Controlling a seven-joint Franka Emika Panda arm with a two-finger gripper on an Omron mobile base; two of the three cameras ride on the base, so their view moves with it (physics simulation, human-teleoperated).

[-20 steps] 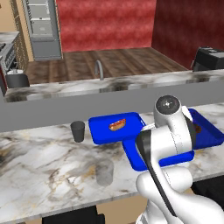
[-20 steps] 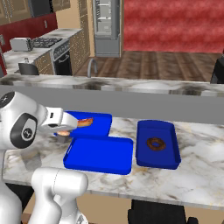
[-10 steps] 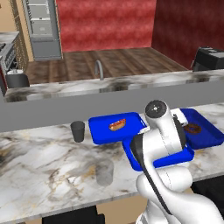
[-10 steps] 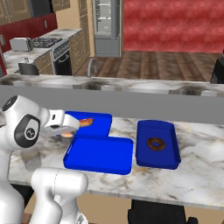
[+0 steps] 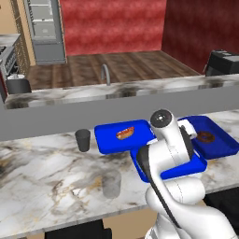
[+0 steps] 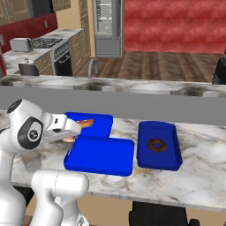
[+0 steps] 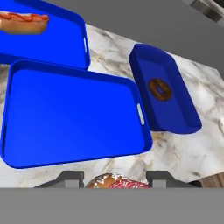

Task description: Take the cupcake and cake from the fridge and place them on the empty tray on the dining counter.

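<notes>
We face the long white-grey marble counter (image 6: 203,172) with brown veins, where three flat bright blue rectangular trays lie close together. The empty tray (image 7: 70,116) sits nearest us; behind it a matching tray (image 7: 52,39) carries a hot dog (image 7: 24,22), and beside it another (image 7: 164,94) holds a dark ringed donut (image 7: 159,89). Far across the room stands the tall grey fridge (image 6: 106,26).

Our hand (image 7: 116,178) hangs above the near edge of the empty tray, its two dark fingers closed on the small cupcake with pink-red frosting (image 7: 116,181), which shows between them at the bottom of the hand view. From the right base view the hand (image 6: 73,132) reaches over the tray's left end.

We judge the task at its first delivery: the cupcake is fetched but not yet set down, with nothing on the empty tray. The layered cake slice is not on the counter, so a fridge trip for it presumably remains.
</notes>
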